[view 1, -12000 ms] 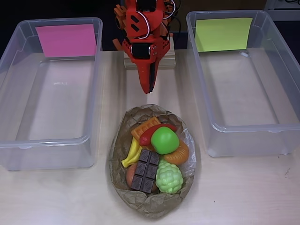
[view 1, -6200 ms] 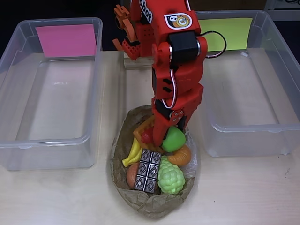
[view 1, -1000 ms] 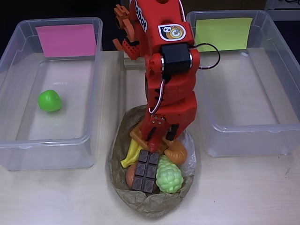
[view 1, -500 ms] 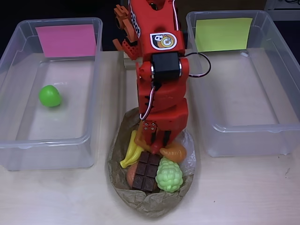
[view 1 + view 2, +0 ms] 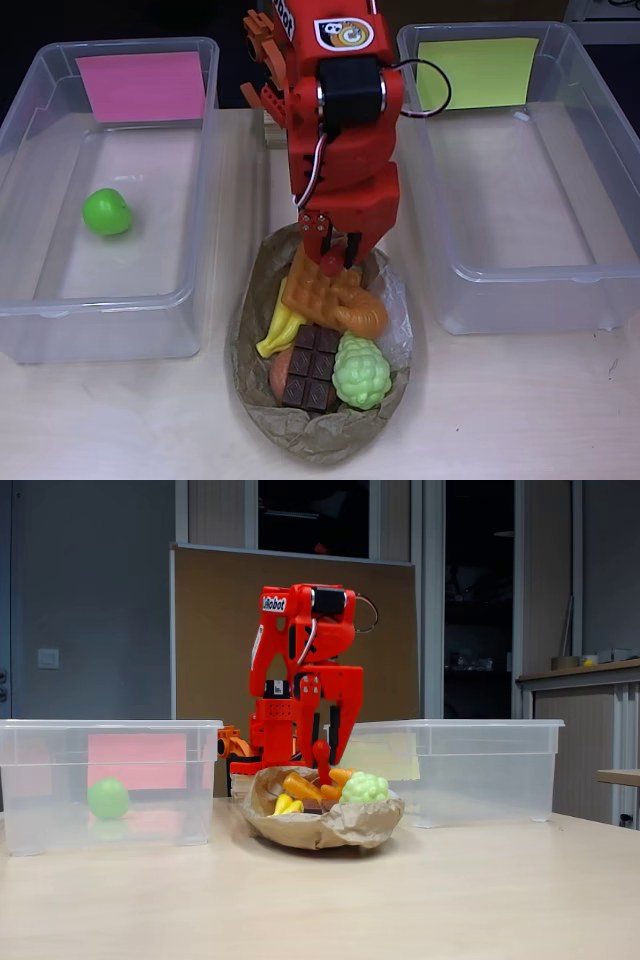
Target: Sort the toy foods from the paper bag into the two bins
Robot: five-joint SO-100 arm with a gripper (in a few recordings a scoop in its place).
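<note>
Raised since the earlier frame, the jaws (image 5: pixel 331 262) pinch the red chili (image 5: pixel 330 263) above the paper bag (image 5: pixel 262 400), centre frame; green apple (image 5: pixel 106 212) lies in the left bin (image 5: pixel 30 130).

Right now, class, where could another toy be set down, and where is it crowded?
The bin with the yellow-green sheet holds no toys. The bin with the pink sheet has bare floor around the green apple. The paper bag is crowded, with the gripper over it.

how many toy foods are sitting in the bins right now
1: the green apple lies in the bin with the pink sheet. The bin with the yellow-green sheet holds none. The rest stay in the paper bag.
</note>
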